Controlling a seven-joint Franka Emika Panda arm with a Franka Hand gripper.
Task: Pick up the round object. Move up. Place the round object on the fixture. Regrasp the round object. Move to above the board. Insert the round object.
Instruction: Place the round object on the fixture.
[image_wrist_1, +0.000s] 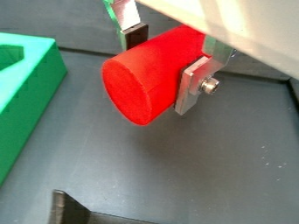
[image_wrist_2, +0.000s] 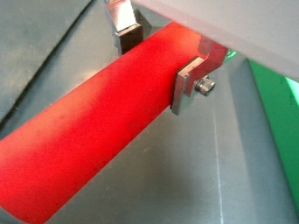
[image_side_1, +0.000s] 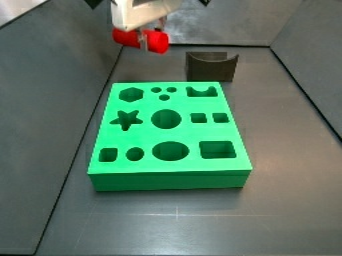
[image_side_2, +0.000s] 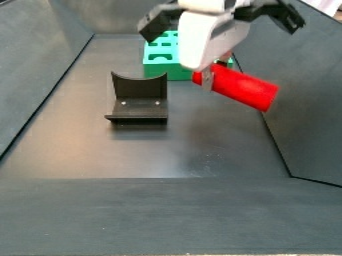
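Peg first: the round object (image_side_2: 242, 87) is a smooth, bright red cylinder, longer than it is wide, with flat circular ends and no markings. In a wrist view its near end face (image_wrist_1: 135, 90) shows as a clean disc with the barrel running back between the fingers; in a wrist view (image_wrist_2: 100, 131) its full length stretches out as a plain, matte red rod.

The pincer (image_wrist_1: 165, 61) is clamped on the round object, one flat silver finger plate (image_wrist_1: 194, 86) pressed to one flank and the dark pad of the opposite finger (image_wrist_1: 135, 37) against the other. The grip sits toward one end of the peg, so most of its length sticks out free, as a side view shows, where the cylinder slopes down and away from the white pincer body (image_side_2: 207, 35).

The peg hangs in the air, clear of the dark desk floor (image_side_1: 287, 210). In a side view it sits (image_side_1: 144, 38) above and behind the far edge of the board (image_side_1: 171, 140), off to one side of the fixture (image_side_1: 211, 66). The board is a bright green slab with star, hexagon, round, oval and square cut-outs. The fixture (image_side_2: 138, 98), dark with a curved notch, stands apart on the floor, touching neither peg nor board.
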